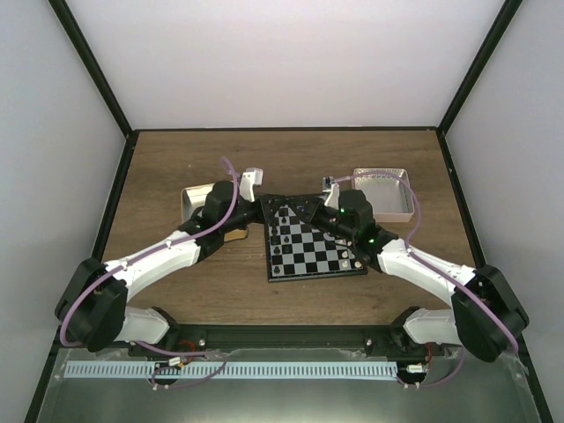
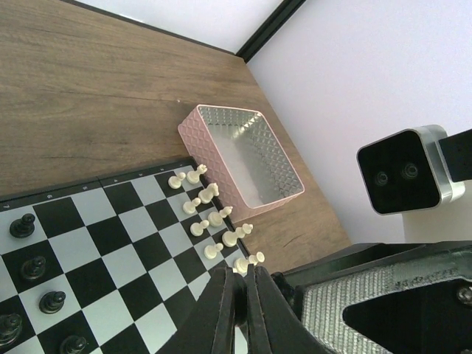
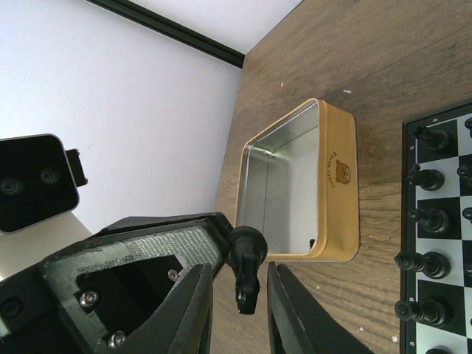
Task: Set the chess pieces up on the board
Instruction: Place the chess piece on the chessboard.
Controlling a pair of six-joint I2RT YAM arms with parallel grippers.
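The left arm (image 1: 163,256) and right arm (image 1: 423,269) are white, black-jointed, with lilac cables (image 1: 231,181) (jaws black).

White walls (image 1: 282,53), black corner struts (image 1: 94,66) — wood-grain tabletop (image 1: 167,167)

Left gripper (image 2: 247,284), jaws together, over the board (image 2: 103,243), white chessmen (image 2: 215,218) beside a pink tin (image 2: 240,155), black chessmen (image 2: 34,267) opposite
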